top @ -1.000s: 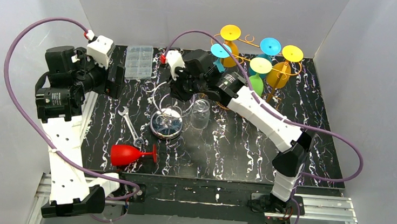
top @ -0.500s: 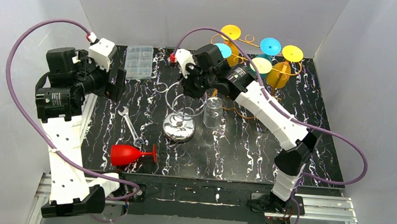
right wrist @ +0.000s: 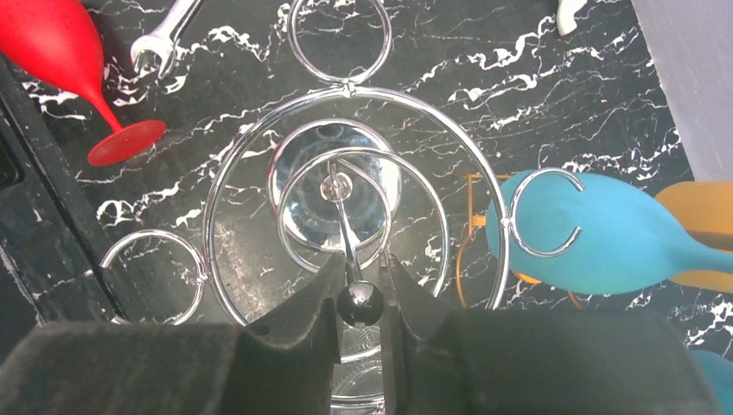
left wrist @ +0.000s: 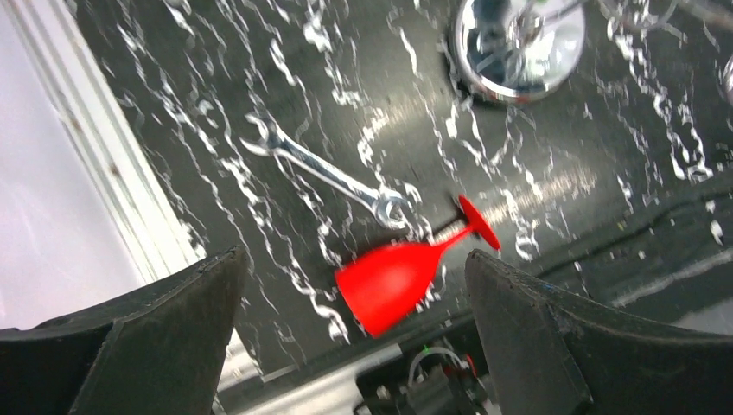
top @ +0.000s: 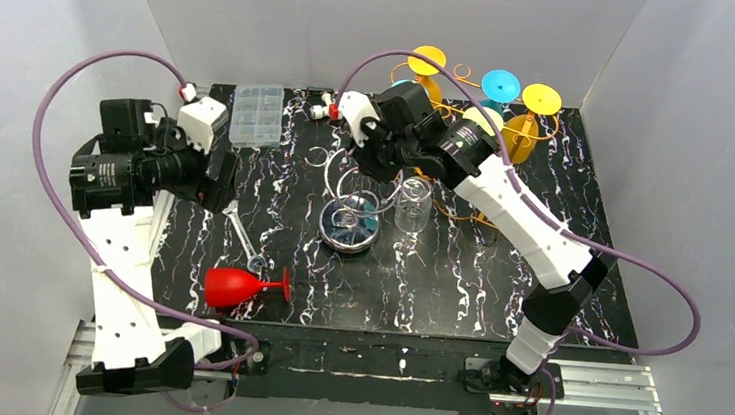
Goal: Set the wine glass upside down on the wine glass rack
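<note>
A red wine glass (top: 236,286) lies on its side near the table's front left edge; it also shows in the left wrist view (left wrist: 393,281) and the right wrist view (right wrist: 52,39). My left gripper (top: 218,169) is open and empty above and behind it (left wrist: 353,259). A chrome wire wine glass rack (top: 349,228) with a round mirror base stands at mid table. My right gripper (top: 373,158) is shut on the rack's black top knob (right wrist: 360,303), with the rack's rings (right wrist: 346,91) spread below it.
A wrench (top: 243,237) lies between the rack and the red glass. A clear glass jar (top: 412,206) stands just right of the rack. A plastic organiser box (top: 257,115) is at the back left. An orange rack with coloured glasses (top: 516,130) stands at the back right.
My right gripper has carried the chrome rack to the right across the table, along with the clear jar. My left arm has shifted slightly right.
</note>
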You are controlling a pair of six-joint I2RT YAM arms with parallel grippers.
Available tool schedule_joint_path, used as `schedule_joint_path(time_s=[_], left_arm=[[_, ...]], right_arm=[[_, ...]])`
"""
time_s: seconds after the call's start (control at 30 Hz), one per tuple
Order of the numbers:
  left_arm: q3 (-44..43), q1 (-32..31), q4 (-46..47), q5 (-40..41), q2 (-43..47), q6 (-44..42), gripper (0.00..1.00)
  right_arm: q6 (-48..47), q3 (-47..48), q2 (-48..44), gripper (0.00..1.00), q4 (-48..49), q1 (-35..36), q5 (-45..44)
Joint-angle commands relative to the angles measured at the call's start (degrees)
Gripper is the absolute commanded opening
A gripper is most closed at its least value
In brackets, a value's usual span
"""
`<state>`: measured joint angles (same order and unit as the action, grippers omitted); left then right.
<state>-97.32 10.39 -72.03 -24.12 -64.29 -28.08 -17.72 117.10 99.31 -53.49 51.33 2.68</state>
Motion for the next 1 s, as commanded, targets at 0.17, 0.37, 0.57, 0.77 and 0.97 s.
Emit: schedule_joint_path(time_s=[0.17, 0.37, 0.57, 0.77, 0.97], left_arm=[[11.7, 0.3, -13.8, 3.0, 0.9, -2.7, 0.98], [21.1, 0.2, -15.0, 0.9, 2.6, -5.5, 0.98], [30.3, 1.5, -11.9, 2.5, 2.1, -6.6, 0.98], [32.6, 4.9, -9.9, -2.1, 0.4, -7.6, 0.98], [33.2, 7.7, -11.5, -5.8, -6.4, -10.8, 0.98]], right_arm=[[-0.1, -7.9, -10.3, 0.01, 15.9, -0.8, -0.5], [0.9, -12.3, -12.4, 0.16, 18.5, -1.0, -0.8], [3.7, -17.3, -15.2, 0.72, 23.5, -1.0, -1.6], [5.9, -19.8, -18.5, 0.94, 26.5, -0.9, -2.3], [7.6, -18.8, -20.4, 0.98, 25.5, -1.0, -2.4]])
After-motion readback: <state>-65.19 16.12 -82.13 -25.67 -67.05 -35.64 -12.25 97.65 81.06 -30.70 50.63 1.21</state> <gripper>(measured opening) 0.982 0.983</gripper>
